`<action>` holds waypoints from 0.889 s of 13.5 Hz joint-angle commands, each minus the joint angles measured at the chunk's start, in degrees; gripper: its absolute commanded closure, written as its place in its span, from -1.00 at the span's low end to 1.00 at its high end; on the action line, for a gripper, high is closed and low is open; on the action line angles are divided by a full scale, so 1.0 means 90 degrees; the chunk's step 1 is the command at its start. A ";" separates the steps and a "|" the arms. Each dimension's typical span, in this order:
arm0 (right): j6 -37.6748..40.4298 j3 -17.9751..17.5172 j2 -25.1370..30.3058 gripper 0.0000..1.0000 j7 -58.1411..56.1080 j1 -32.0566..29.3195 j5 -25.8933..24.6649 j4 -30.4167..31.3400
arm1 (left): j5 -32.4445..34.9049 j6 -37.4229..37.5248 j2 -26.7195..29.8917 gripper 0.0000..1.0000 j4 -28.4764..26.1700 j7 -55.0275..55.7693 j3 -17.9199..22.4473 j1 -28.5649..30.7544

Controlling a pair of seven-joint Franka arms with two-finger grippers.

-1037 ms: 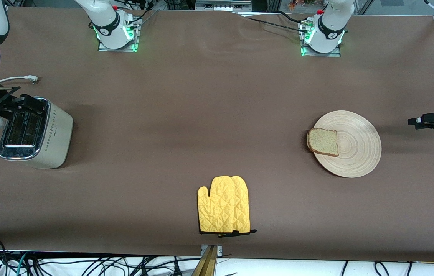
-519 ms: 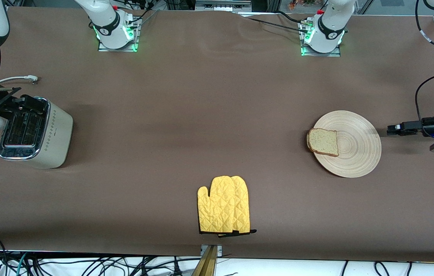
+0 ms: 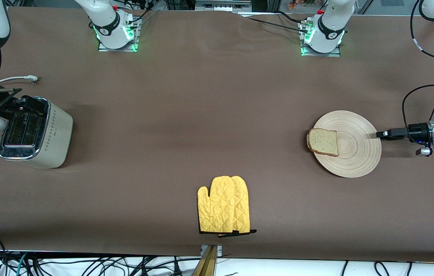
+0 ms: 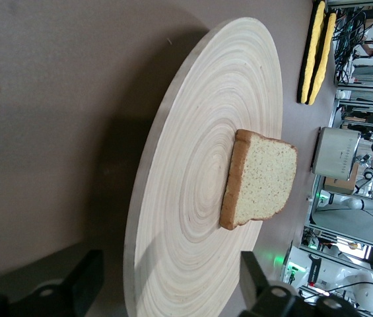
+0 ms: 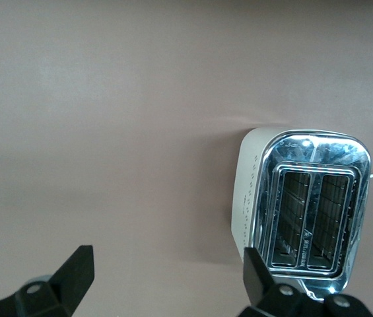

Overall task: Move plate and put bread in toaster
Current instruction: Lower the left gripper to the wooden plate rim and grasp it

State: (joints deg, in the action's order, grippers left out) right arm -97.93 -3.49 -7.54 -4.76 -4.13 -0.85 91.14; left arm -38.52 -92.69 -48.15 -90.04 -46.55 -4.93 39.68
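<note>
While speckled, square bread [image 3: 323, 142] on grooved plate [image 3: 357, 153]

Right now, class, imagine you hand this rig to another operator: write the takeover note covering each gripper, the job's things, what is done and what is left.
Left gripper: jaws open, low at the plate's rim on the left arm's end of the table, nothing held.
Right gripper: jaws open, empty, waiting above the table beside the toaster.
Plate: flat on the table, not yet moved.
Bread: one slice lying on the plate, overhanging the rim toward the toaster's end.
Toaster: both slots empty.
A yellow oven mitt lies nearer the front camera, mid-table.
Done: nothing.
Left: grip and move the plate, then put the bread in a slot.
</note>
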 commanded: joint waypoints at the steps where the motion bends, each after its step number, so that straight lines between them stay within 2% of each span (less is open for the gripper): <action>1: 0.0061 -0.0012 -0.0031 -1.00 -0.0038 -0.0009 -0.0071 -0.0117 | -0.0124 -0.0033 -0.0206 0.60 0.0364 -0.0130 -0.0009 -0.0151; 2: 0.0061 -0.0012 -0.0031 -1.00 -0.0038 0.0000 -0.0071 -0.0117 | -0.0104 -0.0004 -0.0236 1.00 0.0395 -0.0440 -0.0009 -0.0132; 4: 0.0051 -0.0012 -0.0031 -1.00 -0.0047 -0.0009 -0.0071 -0.0137 | -0.0162 -0.0003 -0.0343 1.00 0.0405 -0.1397 -0.0009 -0.0122; 8: 0.0051 -0.0012 -0.0031 -1.00 0.0020 0.0010 -0.0071 -0.0117 | -0.0163 0.0035 -0.0295 1.00 0.0424 -0.1352 -0.0009 -0.0132; 12: 0.0032 -0.0022 -0.0041 -1.00 -0.0008 0.0020 -0.0061 -0.0137 | -0.0163 0.0736 -0.0246 1.00 0.0707 -0.0973 -0.0583 -0.0152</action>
State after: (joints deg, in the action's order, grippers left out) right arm -97.95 -3.56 -7.57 -4.76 -4.08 -0.85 90.97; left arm -38.89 -90.77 -50.51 -86.35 -56.87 -7.74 38.64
